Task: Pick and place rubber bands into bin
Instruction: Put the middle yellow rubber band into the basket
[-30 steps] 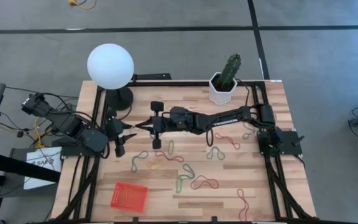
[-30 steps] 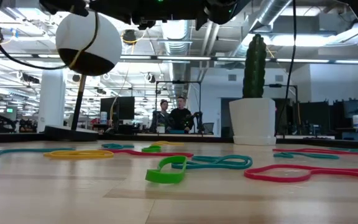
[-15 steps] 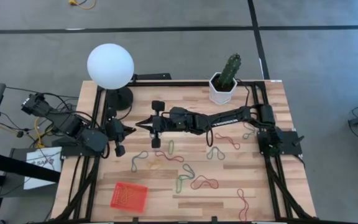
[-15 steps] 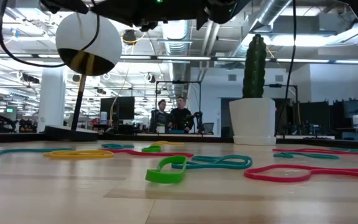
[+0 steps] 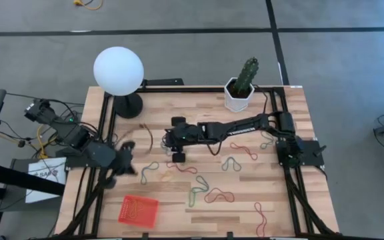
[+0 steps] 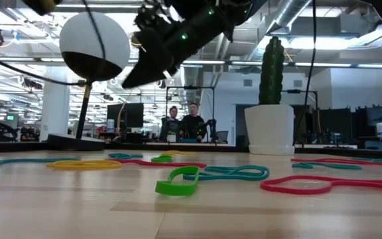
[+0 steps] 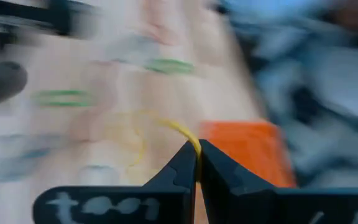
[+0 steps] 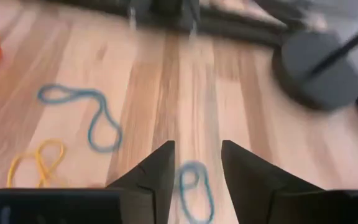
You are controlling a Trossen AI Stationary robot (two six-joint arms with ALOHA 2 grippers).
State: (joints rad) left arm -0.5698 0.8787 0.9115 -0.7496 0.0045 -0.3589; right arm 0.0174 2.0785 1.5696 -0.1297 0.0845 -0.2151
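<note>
My left gripper (image 7: pixel 196 149) is shut on a thin yellow rubber band (image 7: pixel 166 127). In the high view it (image 5: pixel 125 162) is over the table's left side, between the lamp and the orange-red bin (image 5: pixel 138 209). The bin (image 7: pixel 247 152) lies just beyond its fingertips in the left wrist view. My right gripper (image 8: pixel 197 167) is open and holds nothing. It (image 5: pixel 174 141) hovers mid-table over a blue band (image 8: pixel 194 186). Several more rubber bands (image 5: pixel 199 185) lie flat on the wood. My left gripper pinches one strand of the yellow band (image 7: pixel 193 144) between the tips of its two fingers. The rest of the loop (image 7: pixel 138 134) curves away ahead of the fingers. The blur hides whether the loop touches the table.
A white globe lamp (image 5: pixel 118 70) with a black base (image 8: pixel 319 68) stands far left. A cactus in a white pot (image 5: pixel 239 93) stands at the far edge. Bands (image 6: pixel 178 182) lie scattered across the middle and right. People stand in the room beyond the table.
The two grippers met tip to tip near the lamp. My left gripper has taken the yellow band, swung toward the near edge and the bin, and turned. My right gripper has drawn back toward the table's right.
</note>
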